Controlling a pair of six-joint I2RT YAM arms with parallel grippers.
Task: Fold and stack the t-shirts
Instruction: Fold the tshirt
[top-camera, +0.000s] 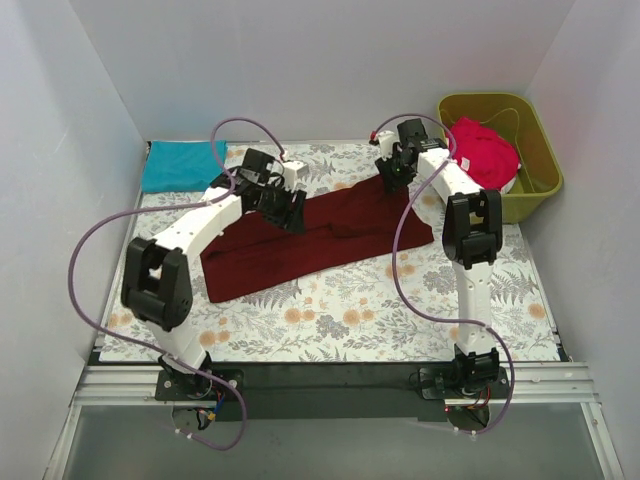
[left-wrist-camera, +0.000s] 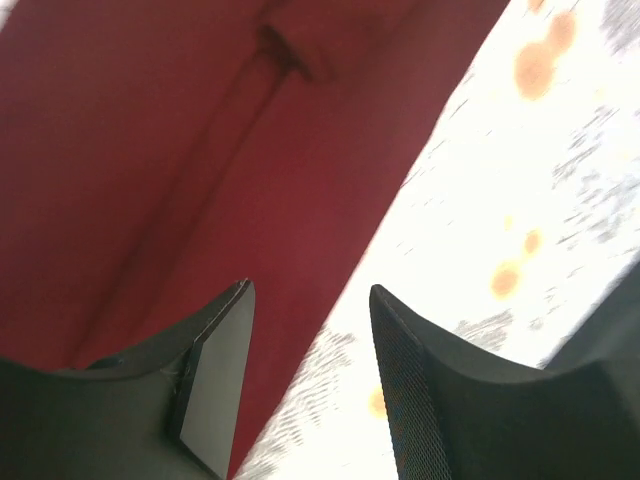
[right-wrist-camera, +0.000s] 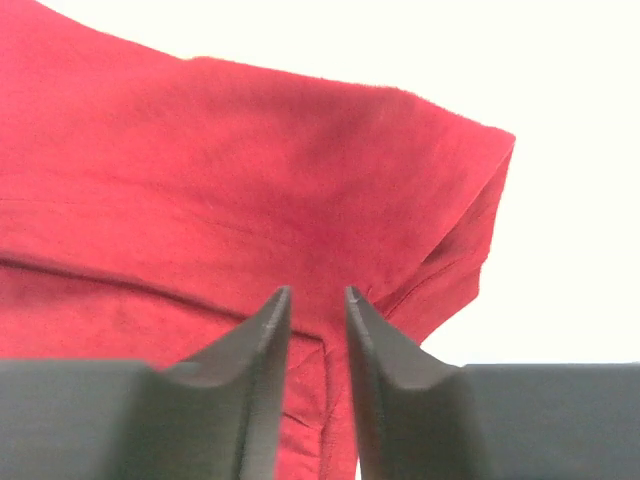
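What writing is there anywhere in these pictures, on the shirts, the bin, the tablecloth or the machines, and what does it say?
No text can be read in any view.
maroon t-shirt, teal t-shirt, red-pink t-shirt: plain cloth, no print or tag showing.
olive-green tub: no label visible.
floral tablecloth: pattern only, no words.
left arm, right arm: any markings are too small to read.

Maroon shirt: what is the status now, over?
Left gripper open over edge of maroon shirt. Right gripper narrow at its far end, grip unclear. Nothing lies on it.
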